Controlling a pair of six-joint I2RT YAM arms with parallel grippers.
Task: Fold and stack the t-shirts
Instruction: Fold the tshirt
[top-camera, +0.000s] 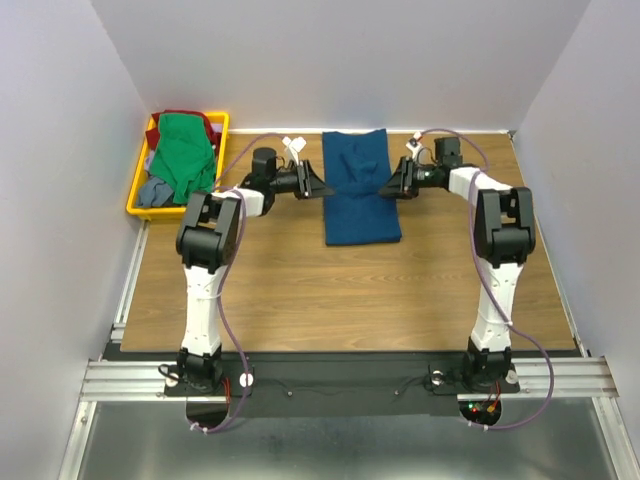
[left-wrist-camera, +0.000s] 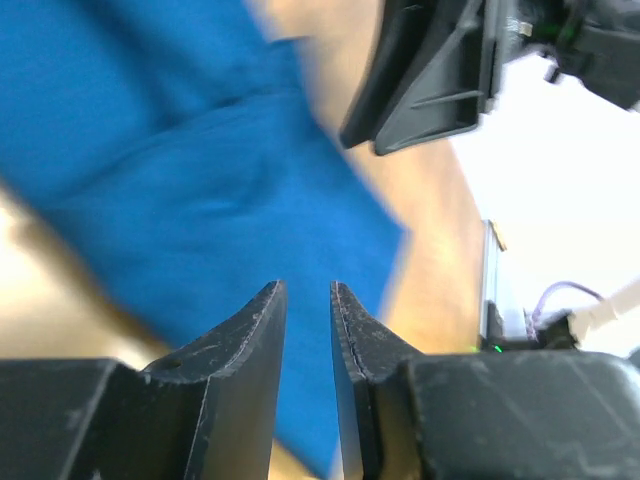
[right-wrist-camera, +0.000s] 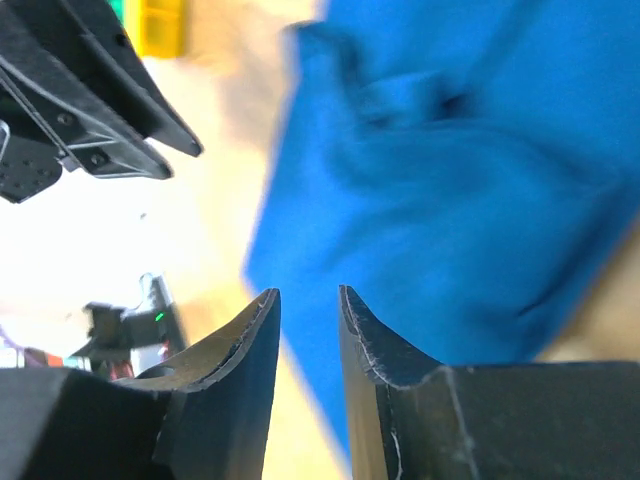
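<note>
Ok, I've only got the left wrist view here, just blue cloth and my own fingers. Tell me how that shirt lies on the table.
Observer: The blue cloth t-shirt is folded into a long rectangle at the far middle of the wooden table, its long side running away from the arm bases.
Operator: Give me the right arm's fingers.
Observer: The right arm's fingers are at the shirt's right edge, slightly apart, with nothing between them.
Operator: Now the other shirts.
Observer: A yellow plastic tray in the far left corner holds a bright green shirt, with dark red cloth showing behind it and grey-blue cloth at its near end.
</note>
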